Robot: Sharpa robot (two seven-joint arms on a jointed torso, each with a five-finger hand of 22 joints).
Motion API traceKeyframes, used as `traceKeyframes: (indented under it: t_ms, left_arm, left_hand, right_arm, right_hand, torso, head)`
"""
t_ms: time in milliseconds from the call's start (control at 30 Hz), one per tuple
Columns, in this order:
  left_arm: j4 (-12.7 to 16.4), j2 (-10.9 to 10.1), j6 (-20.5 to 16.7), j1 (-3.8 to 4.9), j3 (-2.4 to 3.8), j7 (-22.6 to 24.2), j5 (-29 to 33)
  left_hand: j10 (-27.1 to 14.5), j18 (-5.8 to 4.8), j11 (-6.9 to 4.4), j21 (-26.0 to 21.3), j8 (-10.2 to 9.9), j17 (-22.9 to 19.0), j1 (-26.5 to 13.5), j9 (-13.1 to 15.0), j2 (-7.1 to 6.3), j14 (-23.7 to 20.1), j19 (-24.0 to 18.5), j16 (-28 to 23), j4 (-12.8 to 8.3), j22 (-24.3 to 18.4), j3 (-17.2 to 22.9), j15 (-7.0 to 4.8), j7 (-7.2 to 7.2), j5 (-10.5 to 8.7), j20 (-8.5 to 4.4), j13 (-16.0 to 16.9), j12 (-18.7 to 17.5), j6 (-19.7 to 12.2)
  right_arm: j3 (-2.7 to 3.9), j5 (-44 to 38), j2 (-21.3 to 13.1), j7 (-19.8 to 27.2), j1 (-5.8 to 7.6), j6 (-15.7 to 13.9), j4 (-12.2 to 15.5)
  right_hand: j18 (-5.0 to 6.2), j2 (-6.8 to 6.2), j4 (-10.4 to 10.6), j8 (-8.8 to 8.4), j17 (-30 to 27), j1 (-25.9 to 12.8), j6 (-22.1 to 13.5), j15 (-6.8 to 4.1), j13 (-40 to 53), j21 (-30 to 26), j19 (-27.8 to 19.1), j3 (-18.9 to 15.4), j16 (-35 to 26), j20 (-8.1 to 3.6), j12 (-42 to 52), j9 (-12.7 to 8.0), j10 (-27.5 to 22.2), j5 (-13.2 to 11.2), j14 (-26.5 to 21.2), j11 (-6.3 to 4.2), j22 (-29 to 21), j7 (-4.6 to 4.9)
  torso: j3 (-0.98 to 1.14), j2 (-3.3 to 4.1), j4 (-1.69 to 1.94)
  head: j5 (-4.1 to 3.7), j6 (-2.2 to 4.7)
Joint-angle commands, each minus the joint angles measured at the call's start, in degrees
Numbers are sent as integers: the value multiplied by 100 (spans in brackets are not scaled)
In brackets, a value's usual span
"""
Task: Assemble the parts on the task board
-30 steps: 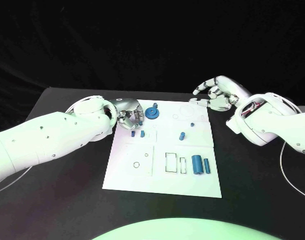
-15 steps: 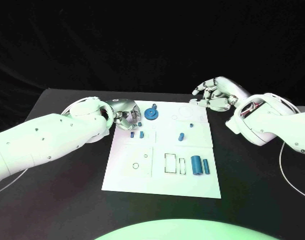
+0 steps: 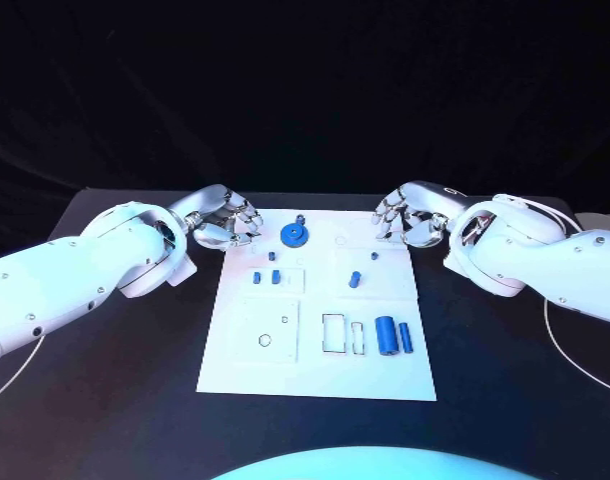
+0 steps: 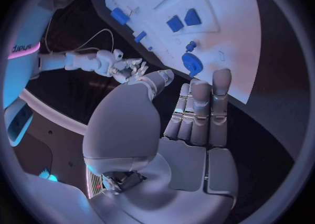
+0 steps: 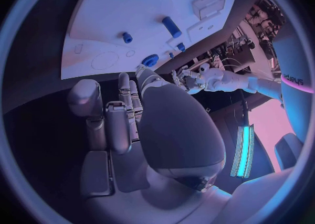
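The task board (image 3: 317, 340) is lying in the middle of the black worktop (image 3: 132, 390), its long axis running away from the robot; both hands are hovering at its far end, one at each corner. The left hand (image 3: 223, 222) is sitting just off the board's far left edge, fingers loosely curled and apart, holding nothing; the right hand (image 3: 409, 218) is mirroring it at the far right corner, likewise holding nothing. The blue disc part (image 3: 292, 234) is standing on the board's far end, just beside the left hand and clearly nearer to it than to the right; it is lying toward the board's centre from the left fingertips. The two blue cylinders (image 3: 395, 333) are lying at the near right, lengthwise along the board, well apart from both hands; judging by this, the left hand is best placed for the disc.
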Motion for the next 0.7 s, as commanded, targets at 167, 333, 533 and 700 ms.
traceKeyframes:
  t_ms: [167, 333, 533, 700]
  left_arm:
    - [276, -236, -162, 6, 16, 980, 3854]
    - [492, -390, -158, 1, 16, 1285, 4826]
    - [708, -522, -118, -8, 15, 1446, 5197]
    - [798, -588, -126, -16, 14, 1497, 5312]
  left_hand:
    - [-361, 60, 104, -787, 45, -567, 208, -9, 68, -901, -618, -712, -88, -497, -21, 128, 84, -13, 135, -72, 81, -67]
    - [-243, 71, 75, -828, 95, -635, 248, 2, 153, -837, -519, -693, -111, -544, -52, 97, 60, -11, 111, -46, 241, -34]
    - [-107, 71, 36, -844, 133, -697, 261, 5, 189, -748, -409, -666, -134, -575, -65, 56, 34, -8, 67, -27, 396, -5]
    - [-89, 71, 30, -846, 139, -705, 262, 5, 195, -734, -394, -661, -136, -579, -66, 51, 30, -8, 61, -25, 417, 0]
  right_arm:
    - [-8, -1755, 118, -537, -77, 750, -38]
    - [-11, -2028, 178, -642, -156, 815, -2]
    - [-12, -2190, 231, -714, -203, 828, 18]
    - [-13, -2236, 263, -734, -221, 858, 17]
  right_hand:
    - [-80, -185, 1, -58, 130, -88, 102, 34, -284, 263, 151, 227, 100, 0, -217, -25, 14, -36, 265, 11, 207, -5]
    - [-94, -222, -5, -79, 177, -128, 99, 46, -354, 328, 179, 277, 127, 7, -260, -35, 18, -67, 276, 29, 259, 15]
    - [-122, -263, -15, -108, 237, -145, 89, 64, -425, 457, 234, 345, 163, 27, -296, -47, 33, -75, 291, 58, 353, 54]
    - [-142, -273, -31, -113, 298, -128, 113, 69, -478, 570, 281, 428, 200, 44, -314, -50, 69, -56, 306, 63, 434, 63]
  torso:
    - [-25, 14, -7]
    - [-19, 12, -8]
    - [-25, 5, 10]
    - [-21, 5, 3]
  head:
    - [-51, 19]
    - [-53, -3]
    - [-80, -27]
    - [-77, -34]
